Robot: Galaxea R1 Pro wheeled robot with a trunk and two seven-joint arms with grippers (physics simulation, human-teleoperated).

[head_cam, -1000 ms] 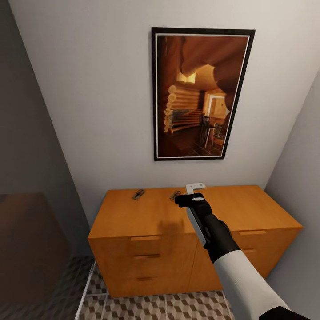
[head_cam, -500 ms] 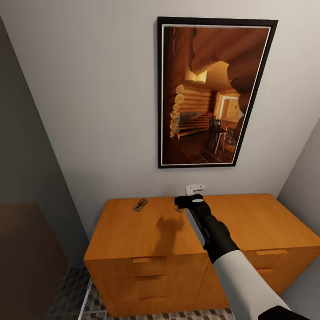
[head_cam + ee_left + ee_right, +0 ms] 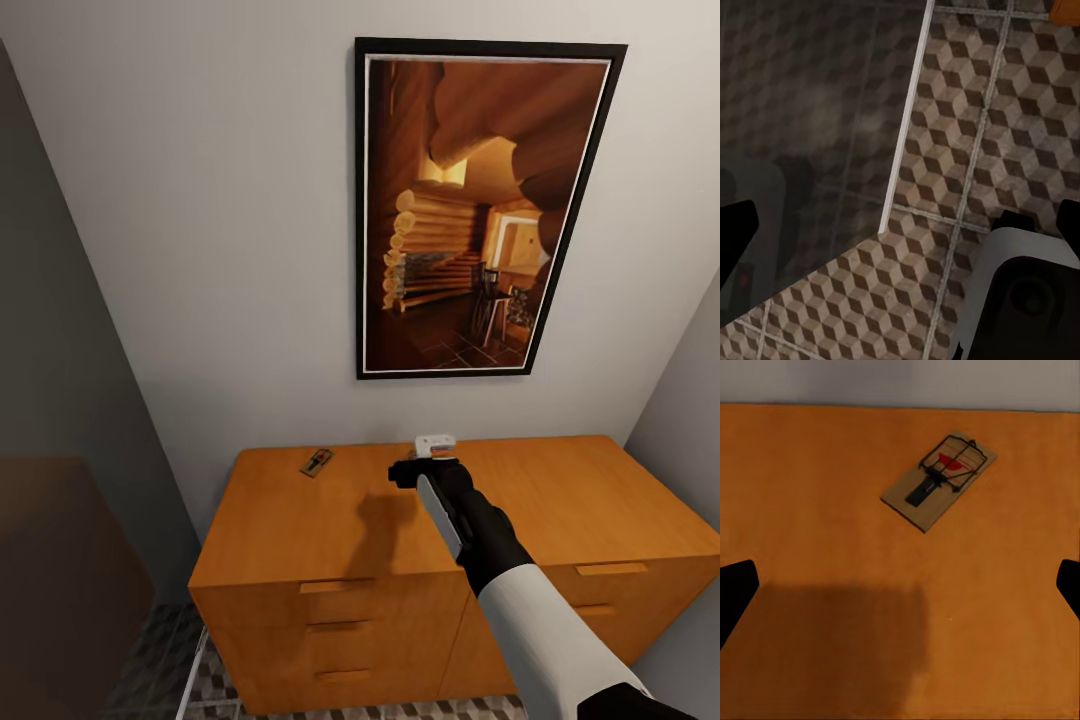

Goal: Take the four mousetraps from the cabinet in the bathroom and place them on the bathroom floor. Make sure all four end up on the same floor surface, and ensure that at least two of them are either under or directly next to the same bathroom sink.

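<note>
Hovering over the cabinet (image 3: 300,520) top near its back edge, my right gripper (image 3: 425,462) gapes wide and empty; one mousetrap (image 3: 938,480) lies flat ahead between my fingertips, another mousetrap (image 3: 316,462) off left, bare wood around.

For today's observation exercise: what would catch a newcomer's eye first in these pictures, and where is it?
The tall framed picture of a log interior hangs on the pale wall above the orange-brown cabinet. The right gripper reaches over the cabinet top, its fingertips spread wide, with a mousetrap lying flat ahead of it; another mousetrap lies near the back left.
</note>
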